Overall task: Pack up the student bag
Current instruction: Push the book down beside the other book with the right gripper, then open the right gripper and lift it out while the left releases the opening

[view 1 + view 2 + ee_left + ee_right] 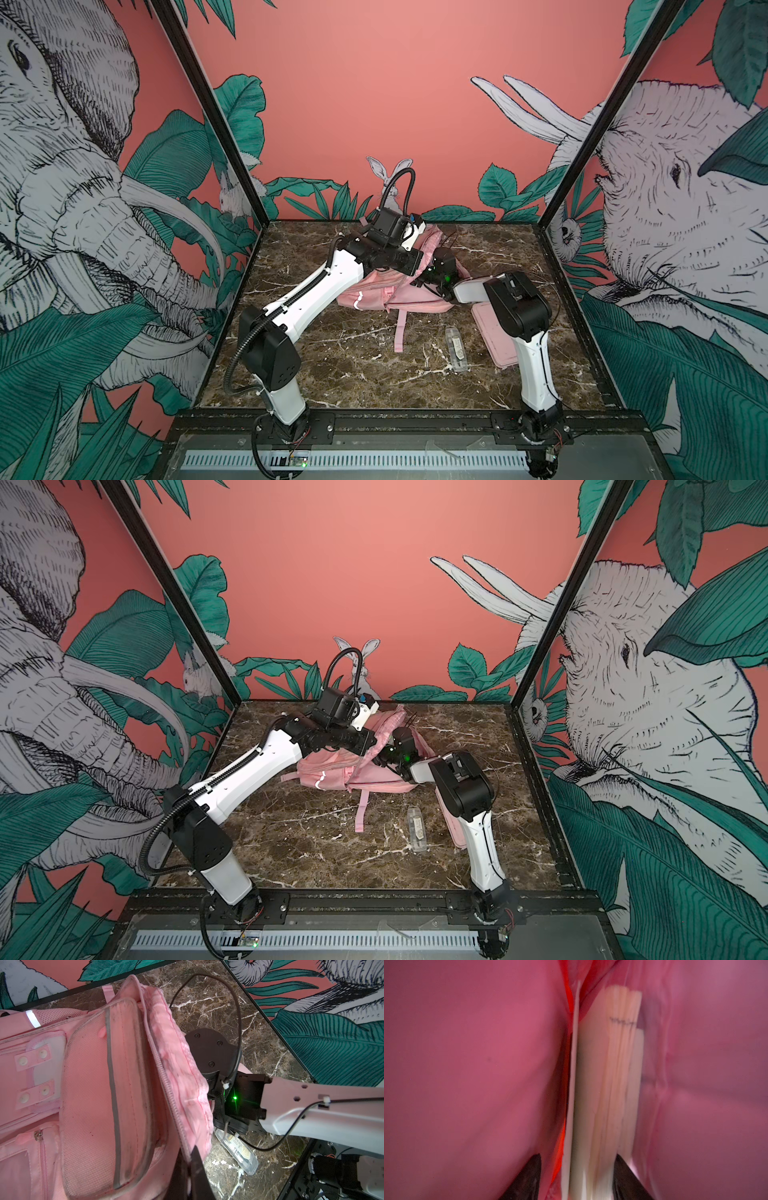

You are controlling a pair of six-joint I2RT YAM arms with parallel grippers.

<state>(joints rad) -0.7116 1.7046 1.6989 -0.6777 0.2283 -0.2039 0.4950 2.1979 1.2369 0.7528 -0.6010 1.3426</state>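
The student bag [382, 297] [332, 771], a soft pink backpack with silver strips, lies at the back middle of the marble table in both top views. My left gripper [192, 1153] is shut on the zip edge of the bag's [93, 1084] raised top flap and holds it up. My right gripper [577, 1159] is inside the bag, surrounded by pink lining, its dark fingers apart. Between them stands a stack of pale pages [612, 1084] beside a thin red cover [568, 1001]. One finger [529, 1176] stands clear of the stack; the other is close against it.
A flat pink pencil case [494, 336] [455, 825] lies right of the bag, partly under my right arm [311, 1109]. A clear plastic case [456, 348] [417, 828] [239, 1151] lies in front. A pink strap [400, 332] trails toward the front.
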